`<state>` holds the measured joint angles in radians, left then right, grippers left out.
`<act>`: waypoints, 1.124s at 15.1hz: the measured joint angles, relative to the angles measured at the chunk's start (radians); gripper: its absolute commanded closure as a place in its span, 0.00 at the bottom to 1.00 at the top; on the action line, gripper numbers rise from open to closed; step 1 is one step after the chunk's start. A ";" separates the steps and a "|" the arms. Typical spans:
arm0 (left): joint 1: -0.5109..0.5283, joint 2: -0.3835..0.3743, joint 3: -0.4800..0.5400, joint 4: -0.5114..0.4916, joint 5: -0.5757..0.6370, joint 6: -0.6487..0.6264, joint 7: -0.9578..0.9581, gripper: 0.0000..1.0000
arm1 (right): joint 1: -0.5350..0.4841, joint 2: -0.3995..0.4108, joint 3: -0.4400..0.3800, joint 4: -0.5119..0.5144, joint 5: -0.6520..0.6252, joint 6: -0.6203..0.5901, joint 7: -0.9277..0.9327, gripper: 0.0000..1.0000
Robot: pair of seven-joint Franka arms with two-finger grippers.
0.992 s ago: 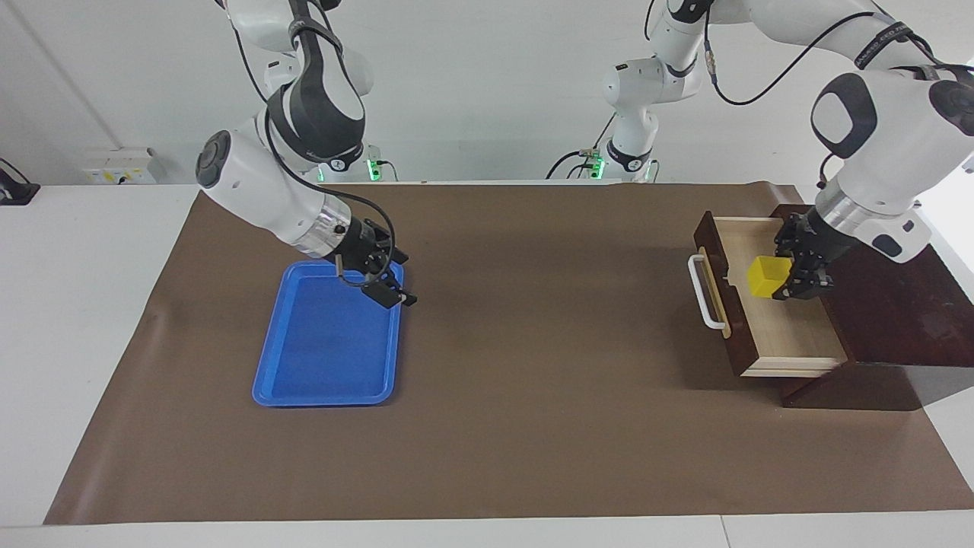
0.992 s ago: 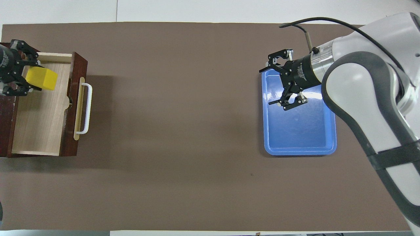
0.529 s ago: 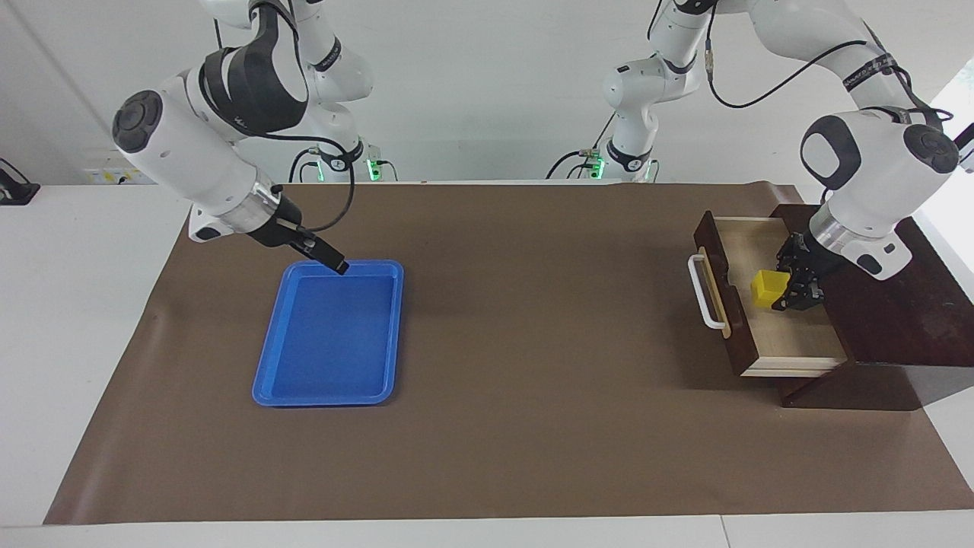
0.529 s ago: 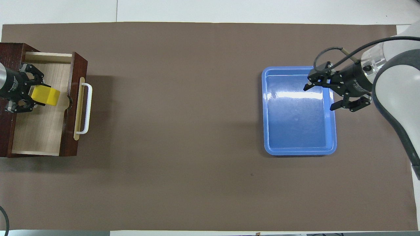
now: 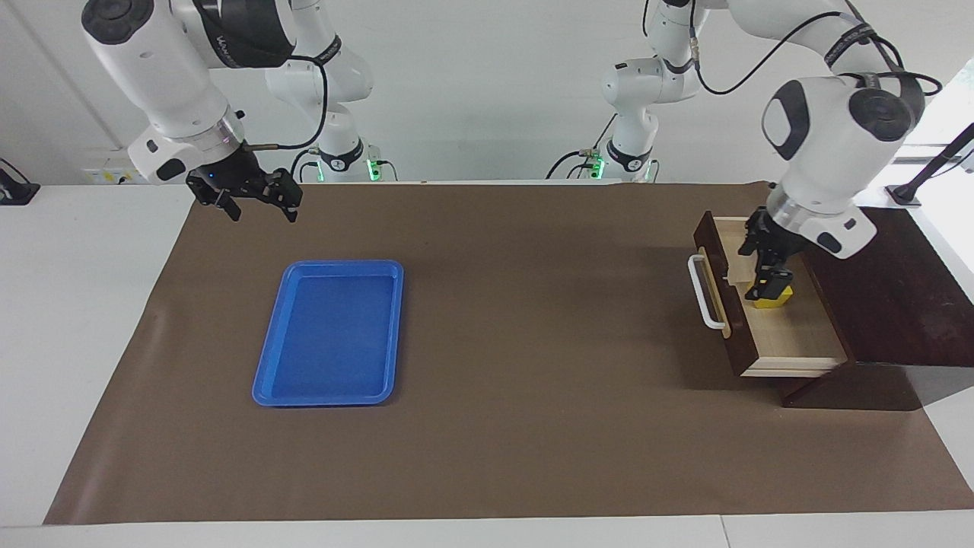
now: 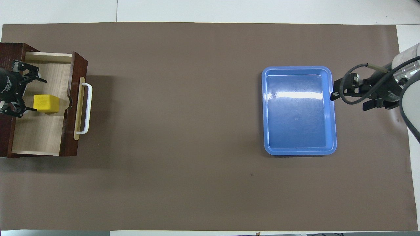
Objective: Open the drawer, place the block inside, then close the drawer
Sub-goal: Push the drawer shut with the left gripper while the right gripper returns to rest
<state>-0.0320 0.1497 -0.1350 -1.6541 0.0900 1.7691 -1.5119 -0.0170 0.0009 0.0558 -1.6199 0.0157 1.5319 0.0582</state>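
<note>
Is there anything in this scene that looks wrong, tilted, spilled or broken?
Nothing stands out. The block sits flat in the open drawer, with the left gripper open over it. The blue tray lies flat, and the right gripper waits open.

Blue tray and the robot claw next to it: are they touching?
Apart. The facing view shows the right gripper hanging in the air, well above the blue tray and off its edge, with a clear gap between them.

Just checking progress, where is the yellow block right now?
The block lies on the floor of the open drawer at the left arm's end of the table, close to the drawer's front panel, with the left gripper open over it.
</note>
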 measured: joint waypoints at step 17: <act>0.216 -0.051 0.021 -0.231 0.049 0.281 0.072 0.00 | -0.070 -0.010 0.039 -0.019 -0.041 -0.023 -0.059 0.00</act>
<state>0.1837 0.0991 -0.1136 -1.8854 0.1387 2.0499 -1.4396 -0.0866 -0.0090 0.0946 -1.6387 -0.0249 1.5090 -0.0005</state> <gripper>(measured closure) 0.000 0.000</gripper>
